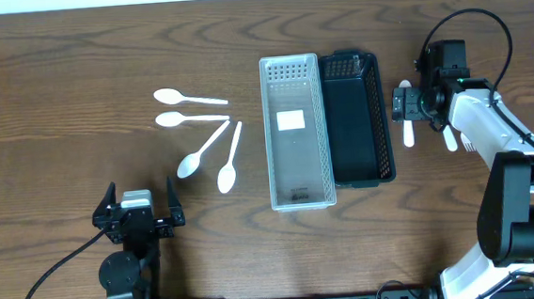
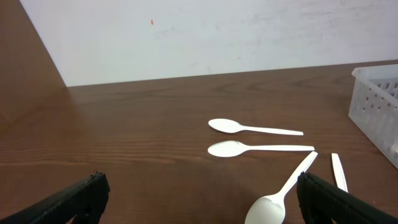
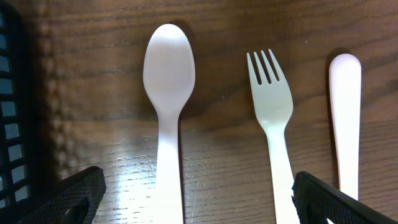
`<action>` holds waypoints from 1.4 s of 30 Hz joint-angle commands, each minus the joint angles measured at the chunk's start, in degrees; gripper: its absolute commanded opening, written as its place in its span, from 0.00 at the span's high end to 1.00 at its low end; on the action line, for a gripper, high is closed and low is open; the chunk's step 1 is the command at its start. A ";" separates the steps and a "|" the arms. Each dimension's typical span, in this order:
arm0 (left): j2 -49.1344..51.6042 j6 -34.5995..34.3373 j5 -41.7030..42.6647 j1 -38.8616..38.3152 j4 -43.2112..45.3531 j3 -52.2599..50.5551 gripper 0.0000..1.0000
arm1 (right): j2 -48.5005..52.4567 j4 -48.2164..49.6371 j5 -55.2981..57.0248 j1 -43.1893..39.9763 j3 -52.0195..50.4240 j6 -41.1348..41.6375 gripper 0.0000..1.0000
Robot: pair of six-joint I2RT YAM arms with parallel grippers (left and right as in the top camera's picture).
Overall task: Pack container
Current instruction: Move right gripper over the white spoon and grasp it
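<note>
A clear white container (image 1: pixel 300 196) stands at the table's middle with a black container (image 1: pixel 361 176) against its right side. Several white plastic spoons (image 1: pixel 201 154) lie left of them; the left wrist view shows them too (image 2: pixel 255 149). My left gripper (image 1: pixel 137 210) is open and empty near the front edge, short of the spoons (image 2: pixel 199 199). My right gripper (image 1: pixel 421 104) is open, low over cutlery right of the black container. In the right wrist view a spoon (image 3: pixel 168 106) and a fork (image 3: pixel 273 118) lie between its fingers (image 3: pixel 199 205), untouched.
A third white utensil (image 3: pixel 345 118) lies right of the fork, its end rounded. The black container's wall (image 3: pixel 12 106) is at the left edge of the right wrist view. The clear container's corner (image 2: pixel 376 106) shows in the left wrist view.
</note>
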 commanded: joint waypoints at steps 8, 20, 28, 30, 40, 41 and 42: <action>-0.33 -0.46 -0.24 0.26 -0.61 -1.66 0.02 | 3.63 1.44 0.57 0.59 0.98 1.18 0.01; -0.33 -0.46 -0.24 0.26 -0.61 -1.66 0.02 | 6.43 5.62 -3.91 0.85 0.98 -1.53 0.01; -0.33 -0.46 -0.24 0.26 -0.61 -1.66 0.02 | 10.43 5.35 -3.96 0.96 0.98 -1.38 0.01; -0.33 -0.46 -0.24 0.26 -0.61 -1.66 0.02 | 10.60 5.38 -3.96 0.96 0.98 -1.38 0.01; -0.33 -0.46 -0.24 0.26 -0.61 -1.66 0.02 | 10.60 5.84 -3.93 0.94 0.98 -1.36 0.13; -0.33 -0.46 -0.24 0.26 -0.61 -1.66 0.02 | 10.60 5.90 -3.93 0.94 0.98 -1.36 0.18; -0.33 -0.46 -0.24 0.26 -0.61 -1.66 0.02 | 10.60 5.97 -3.93 0.94 0.98 -1.36 0.23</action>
